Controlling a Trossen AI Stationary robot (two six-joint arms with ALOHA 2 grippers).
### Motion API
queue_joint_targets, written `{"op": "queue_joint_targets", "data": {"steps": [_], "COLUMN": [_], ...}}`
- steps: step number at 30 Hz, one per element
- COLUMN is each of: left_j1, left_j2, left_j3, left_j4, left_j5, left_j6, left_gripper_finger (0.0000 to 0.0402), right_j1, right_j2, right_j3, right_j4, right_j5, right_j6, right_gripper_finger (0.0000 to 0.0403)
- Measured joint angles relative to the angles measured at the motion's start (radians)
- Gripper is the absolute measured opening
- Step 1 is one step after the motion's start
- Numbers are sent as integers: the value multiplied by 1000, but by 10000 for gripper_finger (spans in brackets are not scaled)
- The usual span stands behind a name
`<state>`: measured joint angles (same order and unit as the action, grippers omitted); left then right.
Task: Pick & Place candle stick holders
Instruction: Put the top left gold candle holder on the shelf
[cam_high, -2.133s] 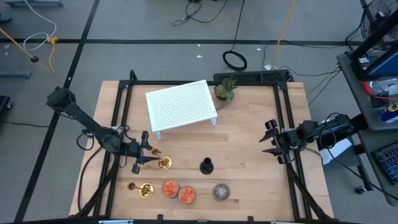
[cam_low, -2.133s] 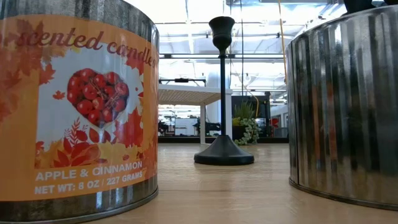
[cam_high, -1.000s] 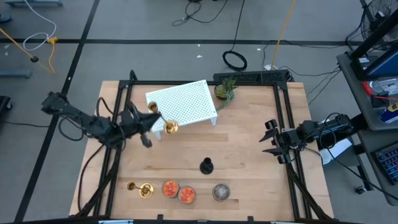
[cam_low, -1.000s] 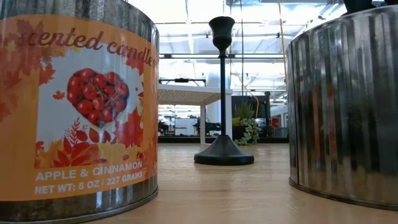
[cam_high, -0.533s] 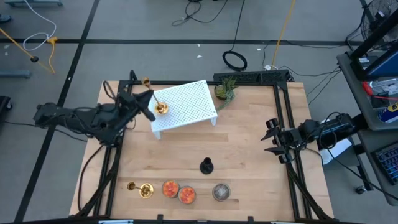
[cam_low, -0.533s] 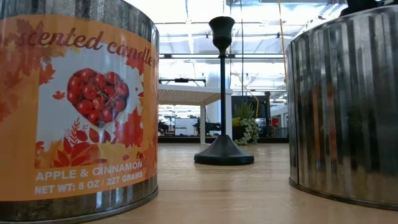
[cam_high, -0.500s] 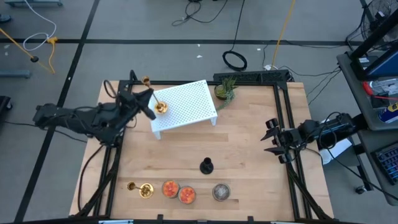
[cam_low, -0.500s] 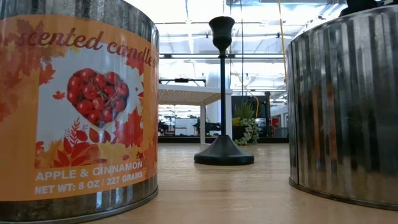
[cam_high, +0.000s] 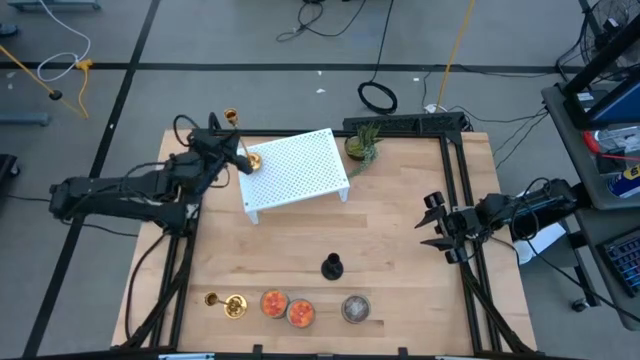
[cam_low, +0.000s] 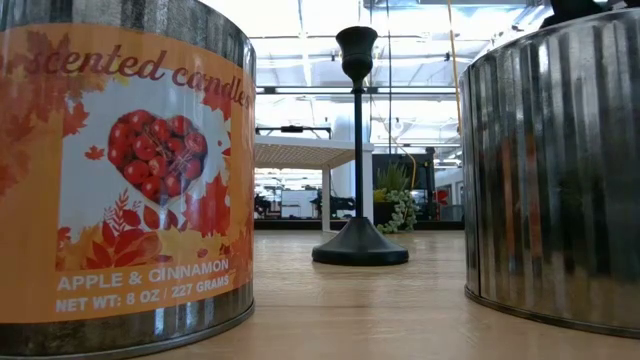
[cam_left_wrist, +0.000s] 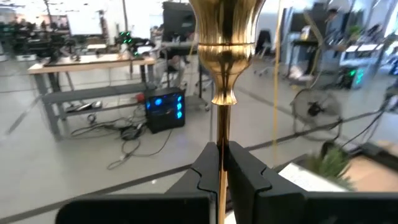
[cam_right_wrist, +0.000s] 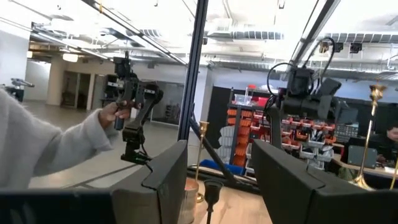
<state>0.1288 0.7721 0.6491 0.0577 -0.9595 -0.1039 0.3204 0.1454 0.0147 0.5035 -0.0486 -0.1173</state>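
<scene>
My left gripper (cam_high: 228, 148) is shut on a gold candle stick holder (cam_high: 240, 140) and holds it upright on the left far corner of the white perforated rack (cam_high: 295, 170). A second gold holder (cam_high: 225, 303) stands upright near the table's front edge. The black holder (cam_high: 332, 267) stands on its round base (cam_low: 359, 245) at mid-table. At the table's right edge my right gripper (cam_high: 437, 226) stands open, nothing between its fingers. My left gripper pinches the gold holder's thin stem (cam_left_wrist: 219, 163) between its two fingers, below the cup (cam_left_wrist: 225, 37). The fingers come from the table's left side and lie across the stem. The holder is upright, its round base (cam_high: 250, 160) on the rack's corner.
Two orange scented candles (cam_high: 273, 303) (cam_high: 300, 313) and a metal tin (cam_high: 355, 309) stand along the front edge. A small plant (cam_high: 363, 145) sits to the right of the rack. Black frame rails (cam_high: 465, 200) run along the table's sides. A person's sleeve (cam_right_wrist: 37, 149) shows beyond the table.
My left gripper has carried the gold holder up and toward the table's far left corner, from in front of the rack onto its left corner. The holder has stayed upright. The right arm has kept still.
</scene>
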Motion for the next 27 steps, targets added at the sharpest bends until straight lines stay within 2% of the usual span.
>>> {"op": "queue_joint_targets", "data": {"steps": [9, 17, 27], "left_j1": [61, 67, 53], "left_j2": [63, 90, 86], "left_j3": [0, -2, -1], "left_j4": [16, -7, -12], "left_j5": [17, 17, 16], "left_j6": [-11, -22, 23], "left_gripper_finger": [15, 79, 122], "right_j1": [0, 0, 0], "right_j2": [25, 35, 50], "right_j3": [0, 0, 0], "right_j4": [2, 2, 23], "right_j5": [0, 0, 1], "right_j6": [-1, -3, 52], "right_gripper_finger": [176, 176, 176]}}
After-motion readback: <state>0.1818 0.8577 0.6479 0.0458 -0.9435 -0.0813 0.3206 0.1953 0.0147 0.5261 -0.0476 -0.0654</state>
